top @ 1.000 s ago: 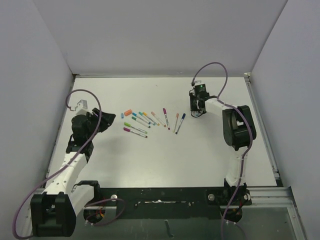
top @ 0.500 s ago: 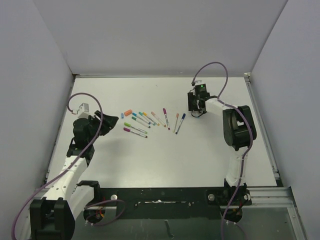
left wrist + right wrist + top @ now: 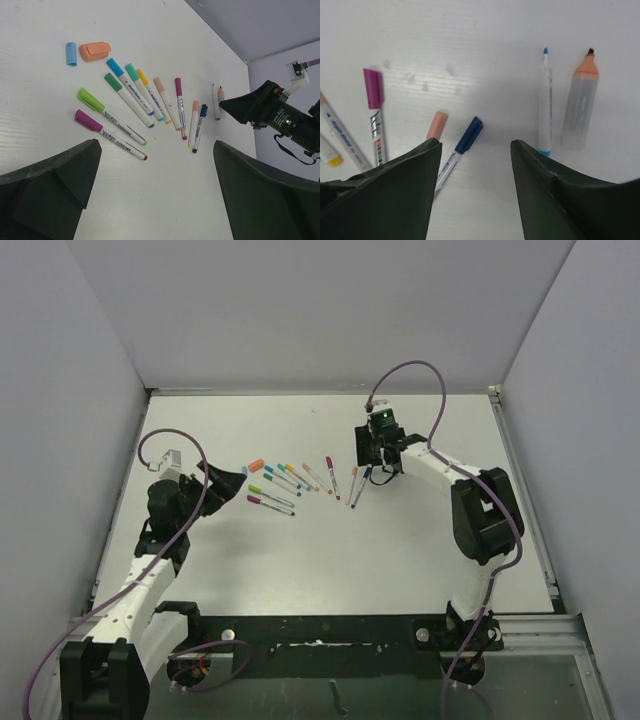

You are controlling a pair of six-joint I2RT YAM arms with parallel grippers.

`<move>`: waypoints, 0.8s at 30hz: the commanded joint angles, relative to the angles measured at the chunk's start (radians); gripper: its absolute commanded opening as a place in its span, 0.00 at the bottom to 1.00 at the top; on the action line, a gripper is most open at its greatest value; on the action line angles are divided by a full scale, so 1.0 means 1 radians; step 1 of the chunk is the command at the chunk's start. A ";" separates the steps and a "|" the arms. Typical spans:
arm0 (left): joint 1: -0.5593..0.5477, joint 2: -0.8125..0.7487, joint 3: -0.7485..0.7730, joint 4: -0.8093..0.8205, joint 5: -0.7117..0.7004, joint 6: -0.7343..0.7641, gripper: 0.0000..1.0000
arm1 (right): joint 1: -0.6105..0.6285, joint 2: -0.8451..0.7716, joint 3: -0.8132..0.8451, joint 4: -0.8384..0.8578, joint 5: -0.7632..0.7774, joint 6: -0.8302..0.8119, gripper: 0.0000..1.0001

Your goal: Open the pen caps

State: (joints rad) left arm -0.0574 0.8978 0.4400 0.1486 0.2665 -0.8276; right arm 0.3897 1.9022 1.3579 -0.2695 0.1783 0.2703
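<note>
Over the desk (image 3: 400,560), the left tool (image 3: 156,147) and right tool (image 3: 475,147) gape wide, holding nothing; capped pens (image 3: 129,100) lie fanned between them, a navy cap (image 3: 470,135) nearest the right.

A white table (image 3: 40,20) holds a loose light-blue cap (image 3: 71,53) and fat orange cap (image 3: 95,51) at ten o'clock. Toward centre, white pens (image 3: 134,103) wear a lime cap (image 3: 90,99), purple cap (image 3: 88,120), green cap (image 3: 112,81), teal cap (image 3: 131,71), yellow cap (image 3: 142,76), magenta cap (image 3: 178,86), navy cap (image 3: 203,110).

Your left arm (image 3: 150,565), stretched forward from its base, left gripper (image 3: 230,480) tilted downward, jaws spread wide, your right arm (image 3: 480,515), elbow folded, reaching inward, right gripper (image 3: 372,450) pointing down, jaws parted
</note>
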 commanded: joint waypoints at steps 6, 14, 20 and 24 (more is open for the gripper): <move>-0.002 -0.056 -0.009 0.052 0.032 -0.015 0.98 | 0.078 -0.125 -0.131 -0.045 0.055 0.178 0.58; -0.002 -0.068 -0.018 0.050 0.032 -0.018 0.98 | 0.103 -0.088 -0.152 -0.030 0.053 0.211 0.58; -0.002 -0.071 -0.021 0.050 0.027 -0.016 0.98 | 0.110 -0.056 -0.136 -0.024 0.045 0.216 0.57; -0.002 -0.071 -0.023 0.049 0.024 -0.016 0.98 | 0.110 -0.037 -0.131 -0.023 0.043 0.221 0.57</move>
State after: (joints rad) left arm -0.0574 0.8474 0.4145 0.1532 0.2890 -0.8387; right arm 0.4927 1.8481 1.2018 -0.3225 0.2092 0.4721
